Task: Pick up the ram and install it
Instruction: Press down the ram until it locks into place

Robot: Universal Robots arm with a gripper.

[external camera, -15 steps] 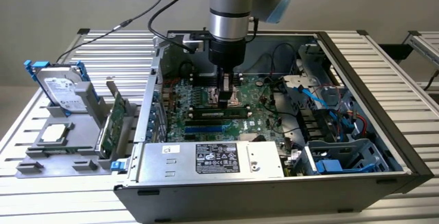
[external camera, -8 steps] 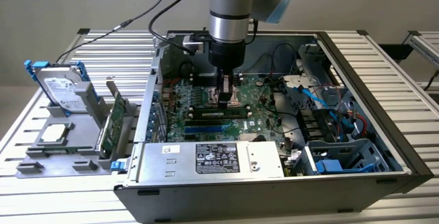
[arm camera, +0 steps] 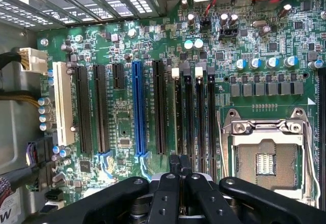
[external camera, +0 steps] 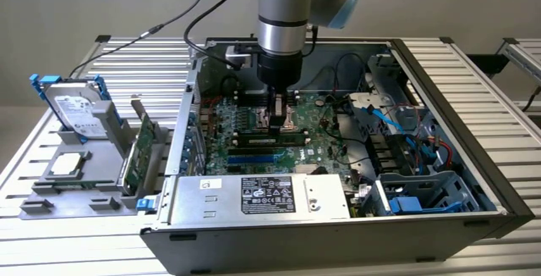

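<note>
I have the tool (external camera: pixel 279 124) down inside the open computer case (external camera: pixel 473 162), its fingers pressed together over the motherboard (external camera: pixel 317 140). In the wrist view the fingertips (arm camera: pixel 179 164) meet with nothing visible between them, just short of the black memory slots (arm camera: pixel 196 109) beside the metal CPU socket (arm camera: pixel 265 158). The ram (external camera: pixel 270 140) looks to me already seated: a long, thin green stick with dark chips lying in a slot right under the tool, though from the exterior view I can't be sure it is latched. That would explain the closed fingers, which suit pushing a stick down better than gripping one. The slatted bench (external camera: pixel 152 54) holds a grey fixture (external camera: pixel 80 187) carrying a hard drive (external camera: pixel 76 108) (upright in blue brackets) and a wider green card (external camera: pixel 139 156).
</note>
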